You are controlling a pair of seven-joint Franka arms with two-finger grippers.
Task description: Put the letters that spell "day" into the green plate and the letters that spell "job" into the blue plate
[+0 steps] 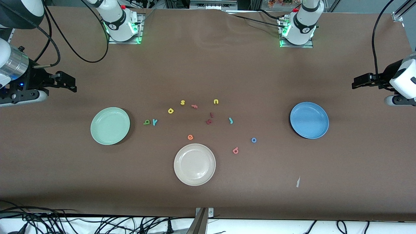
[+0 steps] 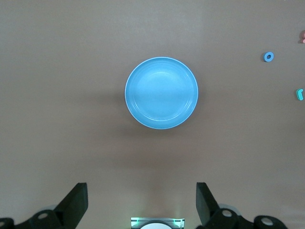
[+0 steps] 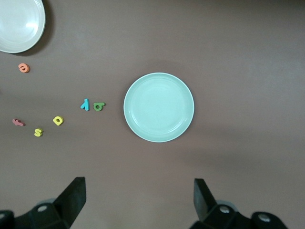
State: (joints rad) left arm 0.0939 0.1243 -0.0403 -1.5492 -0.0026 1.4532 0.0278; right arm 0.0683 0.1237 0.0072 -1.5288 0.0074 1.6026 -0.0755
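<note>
The right gripper (image 1: 70, 83) hangs with its fingers spread wide and nothing between them, over the bare brown worktop (image 1: 208, 65) at the right arm's end; the left gripper (image 1: 357, 82) hangs the same way, wide apart and empty, over the left arm's end; neither arm has begun a reach. In the right wrist view the round pale mint-green shallow plate (image 1: 110, 125) lies straight ahead of that gripper, with the small dark green foam d (image 1: 147, 122) and teal foam y (image 1: 155, 122) just beside each other close to its rim, and the yellow foam a (image 1: 171, 110) a little farther toward the middle; so the right arm looks the nearer one for "day". The round medium-blue shallow plate (image 1: 309, 120) sits ahead of the left gripper; the blue ring-shaped foam o (image 1: 253, 140) is the closest letter to it, the teal foam j (image 1: 230, 120) and pinkish-red foam b (image 1: 235, 150) lie farther toward the centre; the left arm looks better placed for "job". Both plates are empty. Among the letters lie a yellow s (image 1: 182, 102), a pink f (image 1: 194, 106), a yellow u (image 1: 215, 101), an orange e (image 1: 190, 137) and two dark red pieces (image 1: 209, 119) I cannot read; a cream-white round plate (image 1: 194, 164) sits nearest the front camera.
</note>
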